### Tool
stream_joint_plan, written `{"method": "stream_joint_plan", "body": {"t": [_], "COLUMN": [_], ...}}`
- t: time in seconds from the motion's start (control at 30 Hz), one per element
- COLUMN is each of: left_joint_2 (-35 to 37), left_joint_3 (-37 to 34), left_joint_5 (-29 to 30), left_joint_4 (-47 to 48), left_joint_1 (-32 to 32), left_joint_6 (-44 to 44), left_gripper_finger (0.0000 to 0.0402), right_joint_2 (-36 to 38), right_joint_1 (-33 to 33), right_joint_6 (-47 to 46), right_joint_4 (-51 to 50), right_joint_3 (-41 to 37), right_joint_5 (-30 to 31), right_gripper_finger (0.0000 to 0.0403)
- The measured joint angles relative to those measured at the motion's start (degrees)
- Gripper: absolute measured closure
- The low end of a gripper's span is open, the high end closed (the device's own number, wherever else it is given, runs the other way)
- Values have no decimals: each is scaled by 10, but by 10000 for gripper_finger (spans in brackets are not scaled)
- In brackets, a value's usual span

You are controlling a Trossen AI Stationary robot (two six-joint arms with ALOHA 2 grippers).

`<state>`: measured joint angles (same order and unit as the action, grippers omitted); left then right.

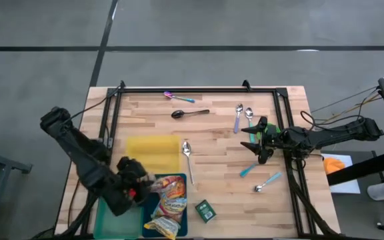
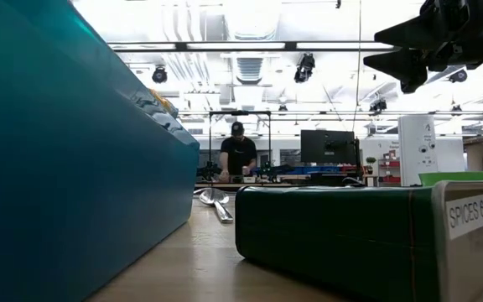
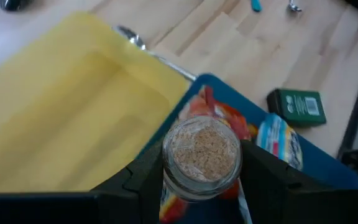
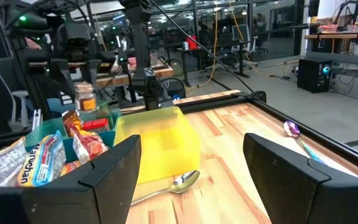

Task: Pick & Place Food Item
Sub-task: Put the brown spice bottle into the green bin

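Left tool clamps round glass jar of tan grains; right tool gapes empty.

The high camera looked straight down on the whole desk. The low camera sat on the desk top, very close to the blue bin and the green spice box, and looked level into the room. The left wrist camera looked down into the yellow bin. The right wrist camera looked across the desk at that same yellow bin.
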<state>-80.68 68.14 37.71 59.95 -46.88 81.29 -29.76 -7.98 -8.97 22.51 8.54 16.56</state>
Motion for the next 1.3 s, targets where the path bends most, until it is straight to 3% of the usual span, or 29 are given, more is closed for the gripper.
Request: {"method": "stream_joint_plan", "body": {"t": [0.53,0.7,0.9,1.13,1.3], "left_joint_2": [-24,-71,-153,-254,-300], "left_joint_3": [10,18,75,170,191], "left_joint_5": [-2,-2,-3,-3,-18], "left_joint_4": [16,18,43,111,119], "left_joint_1": [-181,-229,-269,-278,-280], "left_joint_6": [179,252,336,359,391], "left_gripper_finger": [233,233,233,233,233], "right_joint_2": [0,0,0,0,0], "right_joint_1": [0,0,0,0,0], "right_joint_6": [0,0,0,0,0], "right_joint_4": [0,0,0,0,0], "right_joint_3": [0,0,0,0,-1], "right_joint_5": [0,0,0,0,0], "right_gripper_finger": [122,122,122,122,122]}}
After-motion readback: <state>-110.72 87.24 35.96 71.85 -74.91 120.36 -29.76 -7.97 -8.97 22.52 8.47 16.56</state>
